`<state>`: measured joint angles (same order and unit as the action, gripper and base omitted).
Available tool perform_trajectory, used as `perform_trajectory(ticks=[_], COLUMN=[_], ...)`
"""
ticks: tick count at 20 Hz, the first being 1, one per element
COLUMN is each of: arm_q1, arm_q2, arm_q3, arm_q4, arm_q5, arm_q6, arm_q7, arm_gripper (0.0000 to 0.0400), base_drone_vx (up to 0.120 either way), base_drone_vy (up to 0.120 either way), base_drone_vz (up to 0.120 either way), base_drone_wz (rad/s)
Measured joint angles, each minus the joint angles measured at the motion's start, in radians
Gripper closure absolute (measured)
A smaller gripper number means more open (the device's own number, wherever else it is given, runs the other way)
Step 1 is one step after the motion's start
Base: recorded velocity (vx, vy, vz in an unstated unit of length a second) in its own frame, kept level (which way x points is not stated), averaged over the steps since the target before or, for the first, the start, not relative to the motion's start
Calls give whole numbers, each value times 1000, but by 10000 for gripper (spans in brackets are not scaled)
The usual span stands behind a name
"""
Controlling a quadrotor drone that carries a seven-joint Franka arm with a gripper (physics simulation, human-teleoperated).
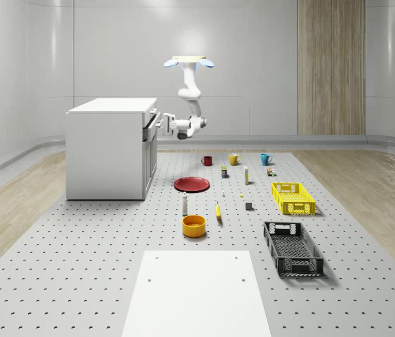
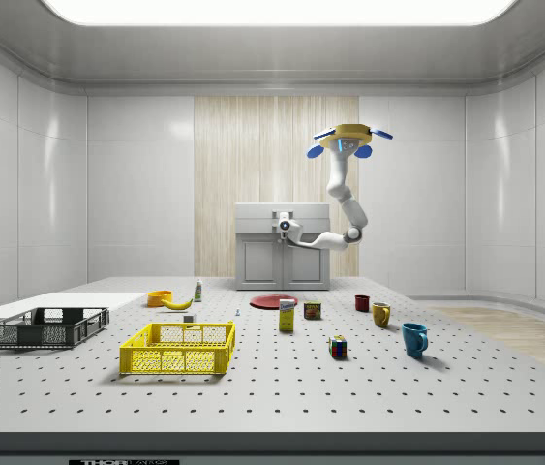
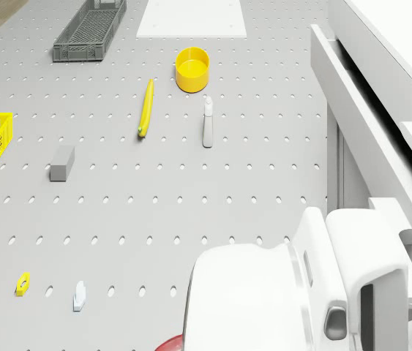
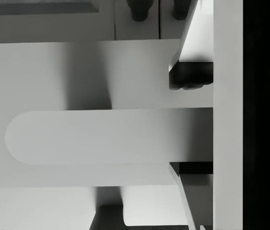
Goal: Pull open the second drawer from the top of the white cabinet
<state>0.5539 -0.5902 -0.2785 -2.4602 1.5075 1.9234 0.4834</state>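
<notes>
Drone [image 1: 191,62]: hovering in the air just to the right of the white cabinet [image 1: 109,147] in the whole-scene view, above the perforated table [image 1: 78,274], well above the red plate [image 1: 191,184].
Arm [image 1: 191,98]: hanging down from the drone and bending toward the cabinet's front, in the upper middle of the whole-scene view.
Gripper [image 1: 162,123]: reaching level into the cabinet's front at the second drawer [image 1: 151,125]; in the wrist view the fingers [image 4: 190,76] are sitting on either side of the drawer handle [image 4: 111,136], closing around it.
Second drawer: standing out a little from the cabinet front, showing as a slanting white panel [image 3: 366,124] at the right of the drone view.
Cabinet: standing at the left of the table in the whole-scene view, and at the far centre in the side view [image 2: 283,247].
Table things: a yellow bowl [image 1: 193,225], a banana [image 1: 218,210] and a white bottle [image 1: 184,204] are lying in front of the plate; a yellow crate [image 1: 292,198] and a black crate [image 1: 292,247] are sitting at the right of the whole-scene view.
Mugs: a red mug [image 1: 207,161], a yellow mug [image 1: 233,159] and a blue mug [image 1: 265,159] are lining up behind the plate.
</notes>
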Motion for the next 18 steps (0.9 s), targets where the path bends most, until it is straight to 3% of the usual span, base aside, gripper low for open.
perform_trajectory(ticks=[1, 2, 3, 4, 7, 8, 10, 11, 12, 14, 15, 17, 18], arm_q1=[-4, -8, -11, -13, -26, -31, -34, -37, -37, -41, -43, -46, -48], arm_q2=[-3, -8, -10, -4, -12, -24, -26, -35, -31, -33, -35, -47, -48], arm_q3=[-4, -7, -10, -18, -30, -30, -42, -46, -57, -67, -72, -84, -92], arm_q4=[-2, 0, -2, -12, -15, -7, -12, -6, -14, -17, -17, -13, -15], arm_q5=[-5, -17, -20, -13, -21, -51, -56, -75, -74, -73, -78, -104, -108], arm_q6=[-6, -10, -15, -22, -41, -42, -52, -56, -63, -73, -78, -87, -93], arm_q7=[-4, 11, 9, -46, -42, -5, -12, 37, -12, -20, -11, 31, 20], arm_gripper=[235, 214, 219, 234, 264, 214, 232, 185, 203, 241, 242, 200, 211], base_drone_vx=[0, 0, 0, 0, 0, 0, 0, 0, 0, 0, 0, 0, 0], base_drone_vy=[0, 0, 0, 0, 0, 0, 0, 0, 0, 0, 0, 0, 0], base_drone_vz=[0, 0, 0, 0, 0, 0, 0, 0, 0, 0, 0, 0, 0], base_drone_wz=[0, 0, 0, 0, 0, 0, 0, 0, 0, 0, 0, 0, 0])
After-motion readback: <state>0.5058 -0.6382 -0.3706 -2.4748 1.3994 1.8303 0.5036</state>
